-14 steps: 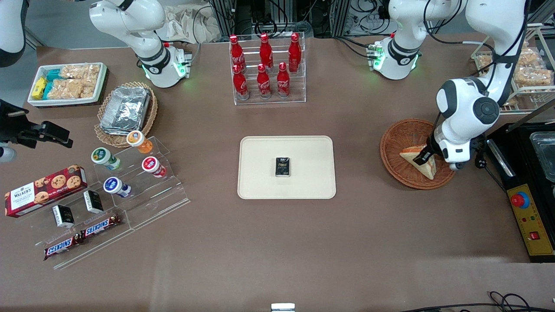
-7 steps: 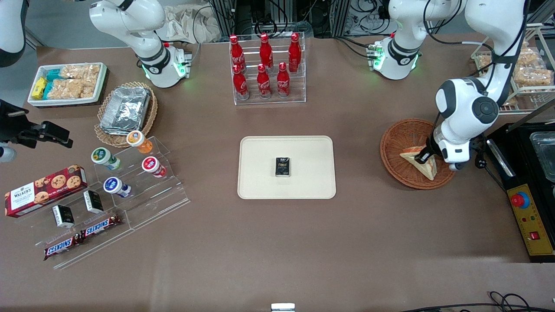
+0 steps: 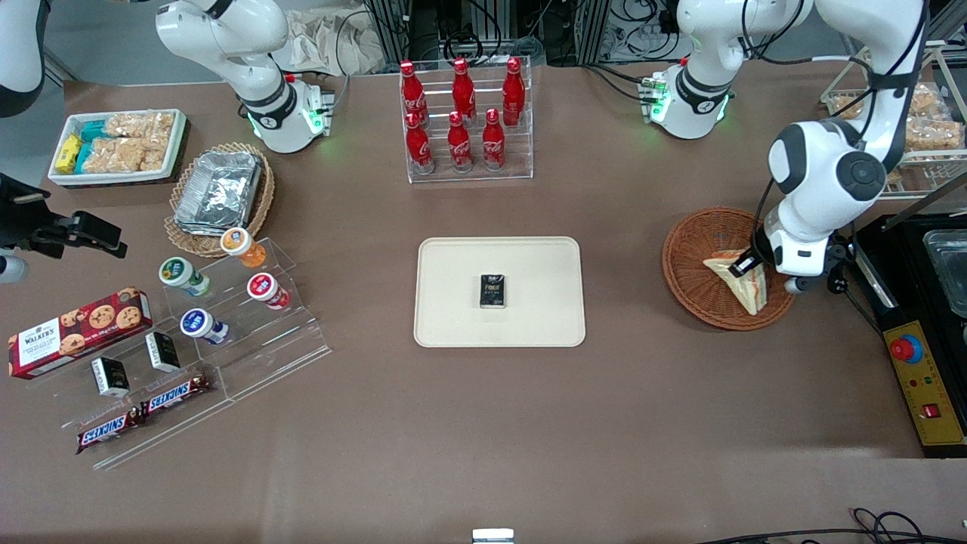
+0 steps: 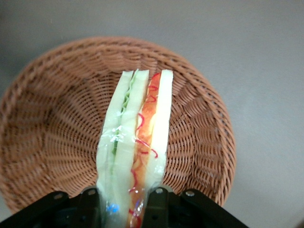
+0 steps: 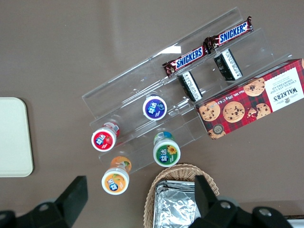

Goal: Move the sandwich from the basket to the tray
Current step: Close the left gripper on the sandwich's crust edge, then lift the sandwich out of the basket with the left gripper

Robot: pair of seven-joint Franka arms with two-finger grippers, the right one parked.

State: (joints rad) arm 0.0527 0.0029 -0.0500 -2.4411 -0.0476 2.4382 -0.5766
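Note:
The sandwich (image 3: 739, 281), a pale bread wedge with orange-red and green filling, hangs on edge just above the reddish-brown wicker basket (image 3: 695, 249). My left gripper (image 3: 749, 264) is shut on its wide end. In the left wrist view the two black fingers (image 4: 156, 205) press both bread faces of the sandwich (image 4: 137, 137), and the basket (image 4: 57, 133) lies beneath it. The cream tray (image 3: 453, 302) sits mid-table, well away from the basket toward the parked arm's end.
A small black box (image 3: 492, 291) lies in the middle of the tray. A black machine with a yellow control panel (image 3: 925, 378) stands right beside the basket. A rack of red bottles (image 3: 462, 121) stands farther from the front camera than the tray.
The left arm has risen. The gripped sandwich has come up off the basket floor, turned more onto its edge and shifted slightly toward the working arm's end.

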